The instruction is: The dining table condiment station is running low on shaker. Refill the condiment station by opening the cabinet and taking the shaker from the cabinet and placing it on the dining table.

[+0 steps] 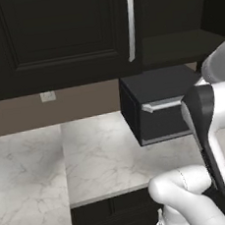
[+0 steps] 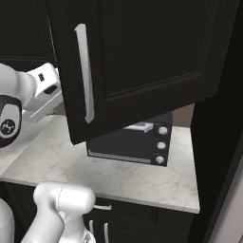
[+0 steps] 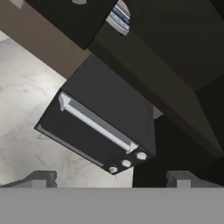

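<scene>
Cabinet door swung open above black appliance; gripper fingers spread, empty, clear of both.

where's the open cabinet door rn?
In the right base view the cabinet door hangs swung open in the upper middle, handle on its left edge, right above the black oven on the worktop.

Arm presents glossy white rounded link shells with black joint sections, a small white mark on one black joint cap, and grey finger tips.
</scene>
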Motion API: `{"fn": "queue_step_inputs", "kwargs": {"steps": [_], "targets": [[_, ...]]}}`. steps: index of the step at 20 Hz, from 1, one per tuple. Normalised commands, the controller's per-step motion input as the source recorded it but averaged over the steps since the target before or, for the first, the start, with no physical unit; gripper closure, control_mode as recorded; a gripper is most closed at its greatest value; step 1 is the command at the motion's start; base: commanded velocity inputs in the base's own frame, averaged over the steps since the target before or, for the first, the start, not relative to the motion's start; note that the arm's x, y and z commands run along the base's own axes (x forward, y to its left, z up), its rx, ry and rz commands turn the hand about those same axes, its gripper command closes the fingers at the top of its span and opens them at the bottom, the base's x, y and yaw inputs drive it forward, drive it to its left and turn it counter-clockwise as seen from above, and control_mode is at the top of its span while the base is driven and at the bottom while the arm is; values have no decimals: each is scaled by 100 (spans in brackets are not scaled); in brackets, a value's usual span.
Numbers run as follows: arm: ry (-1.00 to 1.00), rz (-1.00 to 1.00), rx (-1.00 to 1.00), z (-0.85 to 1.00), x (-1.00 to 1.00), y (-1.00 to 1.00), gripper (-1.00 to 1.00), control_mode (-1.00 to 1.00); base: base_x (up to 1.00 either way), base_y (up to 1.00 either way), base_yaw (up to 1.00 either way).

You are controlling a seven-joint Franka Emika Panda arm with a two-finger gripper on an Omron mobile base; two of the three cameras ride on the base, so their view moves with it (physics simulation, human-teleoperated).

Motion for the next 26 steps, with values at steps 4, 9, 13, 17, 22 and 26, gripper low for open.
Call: {"fn": "queue_step_inputs", "kwargs": {"steps": [4,9,13,17,22,26], "targets": [[0,0,7,0,-66,-100,-100,-100,0,0,0],[0,0,7,10,-55,-100,-100,-100,0,0,0],[0,0,5,12,-29,-100,-100,-100,0,0,0],[1,0,3,0,-4,-100,-100,-100,0,0,0],[8,0,2,-3,41,-77,-100,-100,0,0,0],[16,0,0,-17,87,-41,-100,-100,0,0,0]]}}
